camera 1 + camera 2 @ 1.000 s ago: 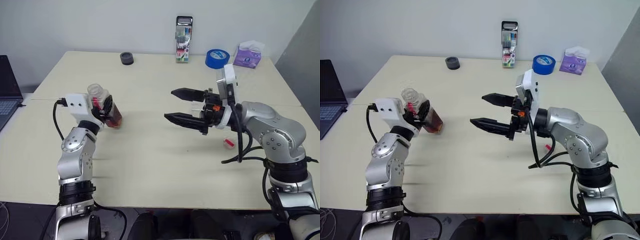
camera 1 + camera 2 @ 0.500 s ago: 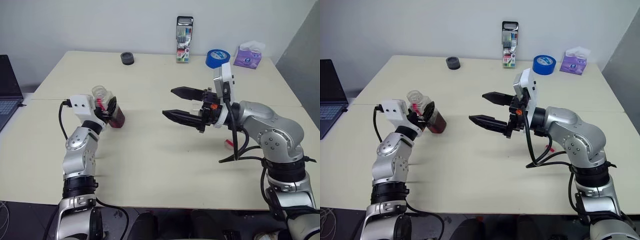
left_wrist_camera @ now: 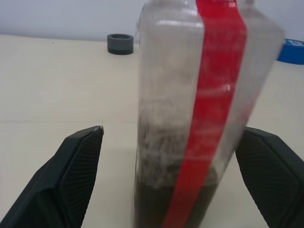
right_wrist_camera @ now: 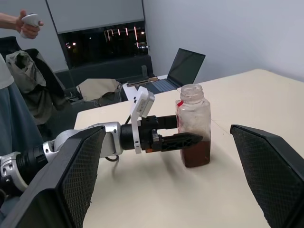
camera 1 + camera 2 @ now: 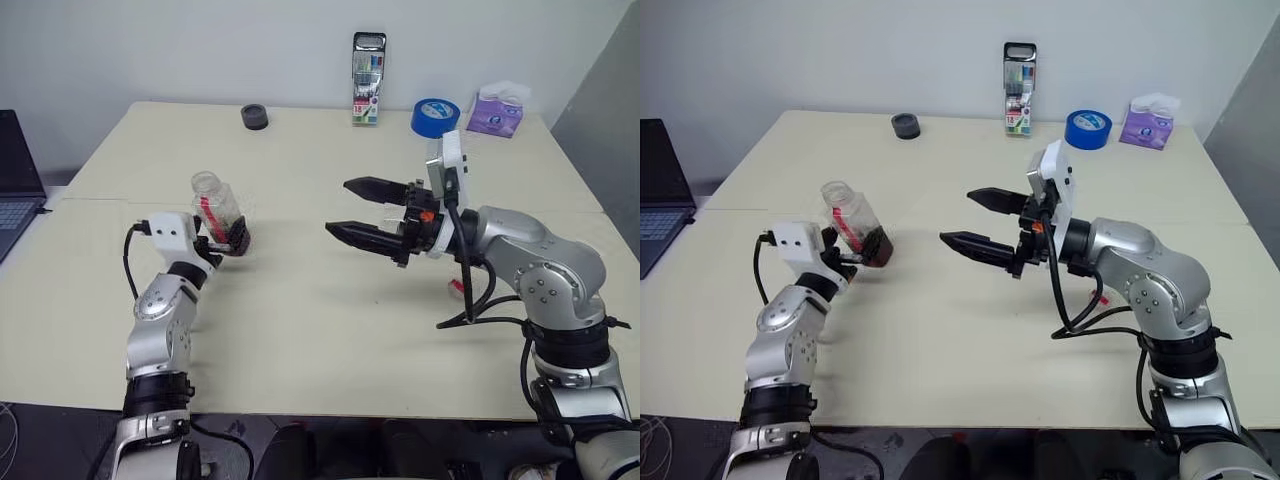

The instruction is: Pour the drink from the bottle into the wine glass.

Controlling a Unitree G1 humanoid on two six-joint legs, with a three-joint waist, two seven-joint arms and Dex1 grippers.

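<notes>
Now the bottle [image 5: 222, 215] stands uncapped between the left hand's [image 5: 236, 240] parted fingers; the right hand [image 5: 350, 208], fingers apart, hovers well beside it over bare counter [image 5: 320, 330].

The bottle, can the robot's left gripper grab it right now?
Probably yes. The left gripper is open, with one finger on each side of the bottle, which stands upright on the table. Nothing sits between them.
</notes>
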